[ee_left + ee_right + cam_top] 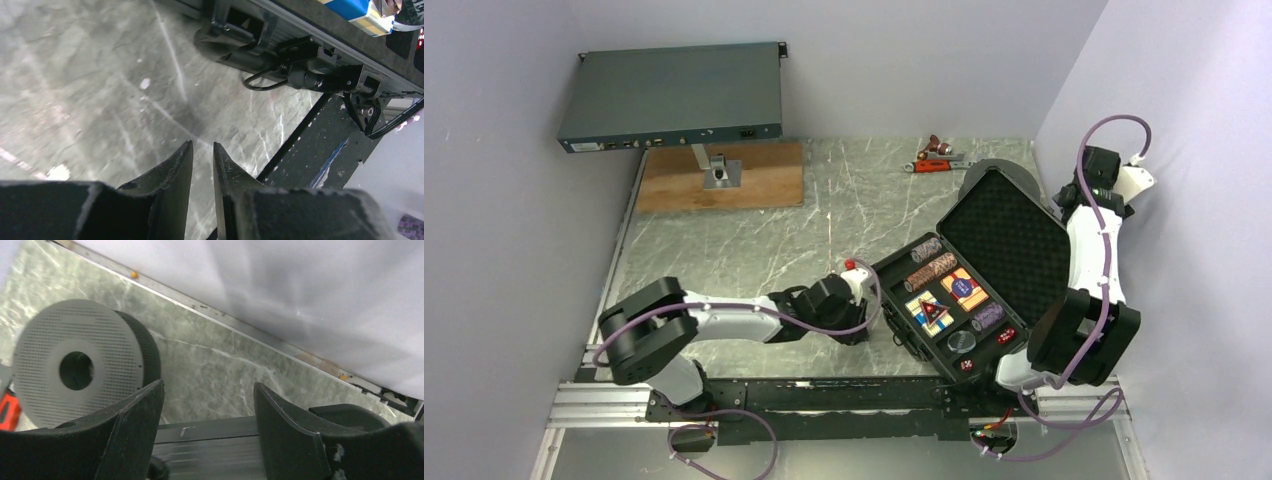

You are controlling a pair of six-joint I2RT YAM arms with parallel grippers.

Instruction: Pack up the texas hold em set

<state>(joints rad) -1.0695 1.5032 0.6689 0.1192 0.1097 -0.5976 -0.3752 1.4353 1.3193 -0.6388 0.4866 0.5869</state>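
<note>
While chips (931, 268) and decks (965, 288) sit in the foam, the case (1009, 240) lies open just ahead of the left gripper (202, 145), which is nearly closed and empty. Right gripper (207, 385), spread wide, hovers over the lid edge, probably to fold it down.

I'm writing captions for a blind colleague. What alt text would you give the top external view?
An open black case holding poker chips, card decks and a triangular marker sits on a marble table between two robot arms. The left gripper is beside its front edge; the right arm stands behind the raised lid.
</note>
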